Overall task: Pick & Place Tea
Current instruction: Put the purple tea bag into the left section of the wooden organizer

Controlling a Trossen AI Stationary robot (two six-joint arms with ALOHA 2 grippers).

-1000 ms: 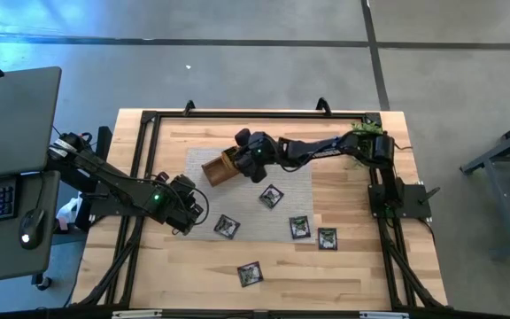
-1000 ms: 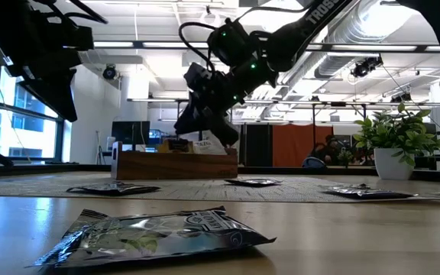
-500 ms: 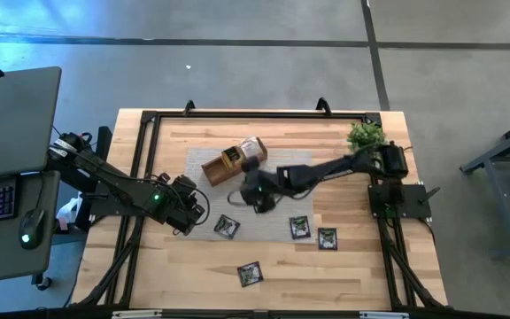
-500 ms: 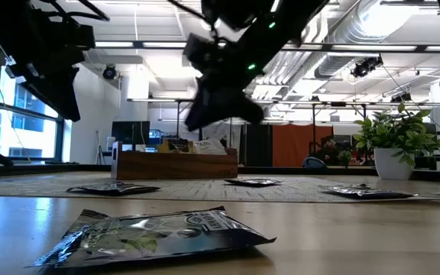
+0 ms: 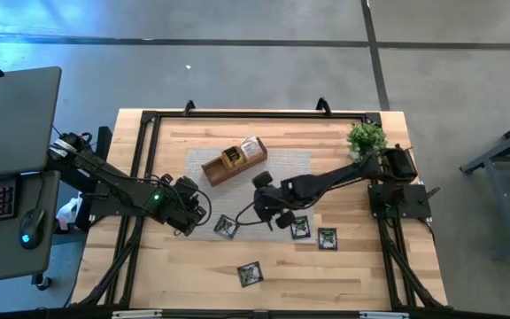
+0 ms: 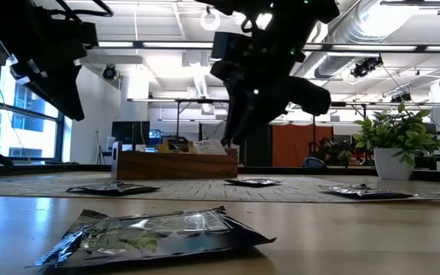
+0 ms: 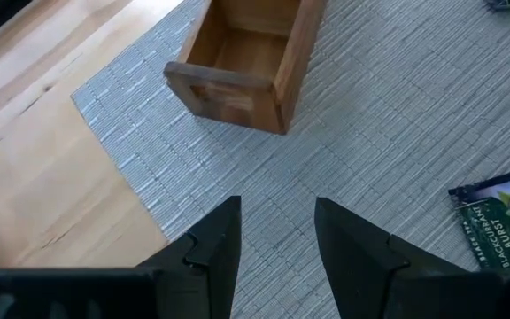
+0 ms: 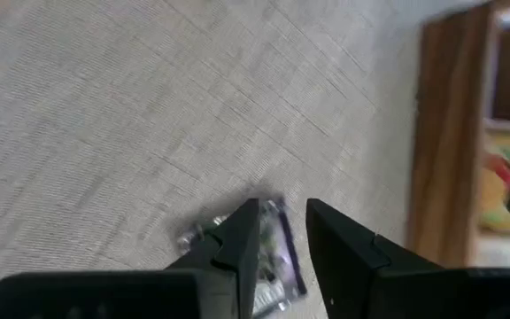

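The wooden tray (image 5: 235, 159) lies on a grey mat (image 5: 286, 173), with tea sachets standing in it (image 5: 253, 146). More dark tea sachets lie flat: one on the mat (image 5: 227, 227), two near its right corner (image 5: 300, 228) (image 5: 327, 237), and one near the front edge (image 5: 250, 274) (image 6: 159, 233). My right gripper (image 5: 271, 213) (image 8: 282, 221) hangs open above the mat, pointing down at another dark sachet (image 8: 268, 252) that shows between its fingers. My left gripper (image 5: 193, 217) (image 7: 277, 221) is open above the mat's left corner, facing the tray's empty end (image 7: 246, 62).
A small potted plant (image 5: 366, 136) (image 6: 396, 145) stands at the far right of the table. A black frame (image 5: 149, 120) runs round the tabletop. Bare wood lies left of the mat (image 7: 51, 168) and along the front edge.
My right gripper has left the tray and swung toward the near edge, tipping steeply down, and now hangs over the sachet in the middle of the mat. The sachets in the tray, hidden by it before, now show. The left arm has stayed where it was.
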